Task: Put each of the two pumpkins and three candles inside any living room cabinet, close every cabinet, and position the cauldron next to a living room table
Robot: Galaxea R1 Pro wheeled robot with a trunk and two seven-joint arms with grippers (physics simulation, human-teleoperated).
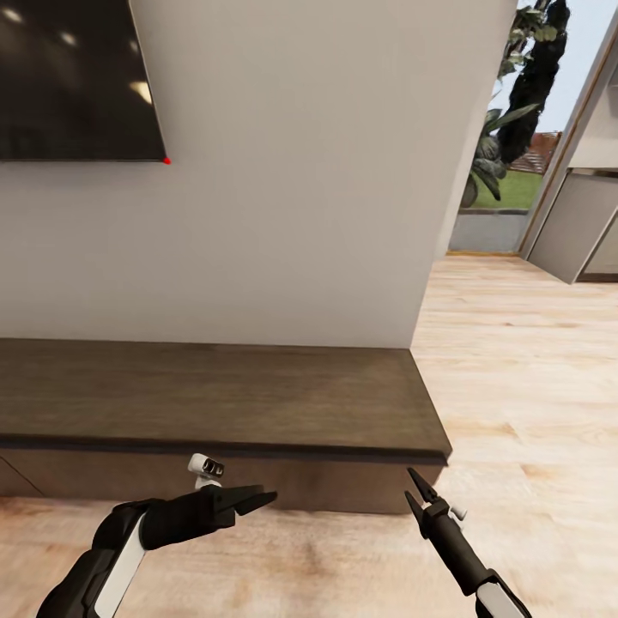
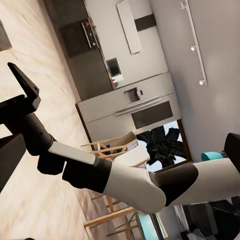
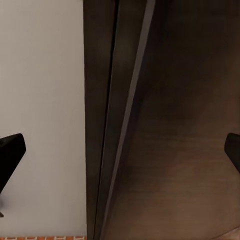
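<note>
The cabinet [image 1: 215, 395] is a long, low dark-brown unit against the white wall, and its front [image 3: 170, 125] looks shut. My left gripper [image 1: 260, 498] hangs open just before the cabinet's front, pointing right, with nothing between its fingers. My right gripper [image 1: 415, 493] stands open near the cabinet's right end, fingertips aimed at the front edge [image 3: 120, 150], also empty. The right arm [image 2: 130, 182] crosses the left wrist view. Pumpkins, candles, cauldron and table are out of view.
A dark TV screen [image 1: 77, 77] hangs on the wall above the cabinet. Light wood floor [image 1: 532, 386] runs right toward glass garden doors [image 1: 506, 172] and a grey unit [image 1: 584, 223]. In the left wrist view, a fridge [image 2: 130, 105] and wooden chairs [image 2: 112, 147] stand far off.
</note>
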